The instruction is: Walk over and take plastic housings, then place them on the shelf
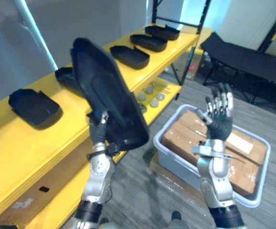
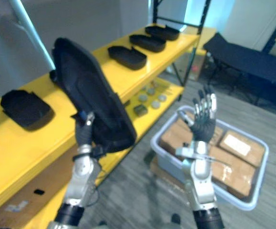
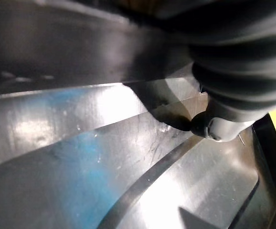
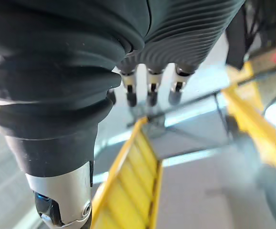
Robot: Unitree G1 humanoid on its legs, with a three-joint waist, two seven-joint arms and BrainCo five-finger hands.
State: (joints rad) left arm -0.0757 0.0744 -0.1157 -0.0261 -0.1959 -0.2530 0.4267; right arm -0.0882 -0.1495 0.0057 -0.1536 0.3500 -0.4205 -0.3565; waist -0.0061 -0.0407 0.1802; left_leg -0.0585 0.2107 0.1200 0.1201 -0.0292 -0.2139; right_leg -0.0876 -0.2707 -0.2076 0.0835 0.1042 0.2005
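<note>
Plastic housing (image 1: 104,95) standing tilted over yellow shelf (image 1: 33,145) edge, left hand (image 1: 98,128) clamping its lower rim, probably carrying it away from laid housings (image 1: 129,56); right hand (image 1: 219,117) hovering spread, empty.

- A grey wall (image 1: 104,19) ran behind the long yellow shelf (image 1: 23,148), and a pale slanted strip (image 1: 35,33) crossed it.
- The shelf had two yellow levels, one above the other, and thin black uprights (image 1: 201,24) stood at its far end.
- The floor (image 1: 138,191) was grey with fine stripes.
- A low black bench (image 1: 252,57) stood at the far right.
- Bright bluish light (image 1: 195,12) filled the back of the room.
</note>
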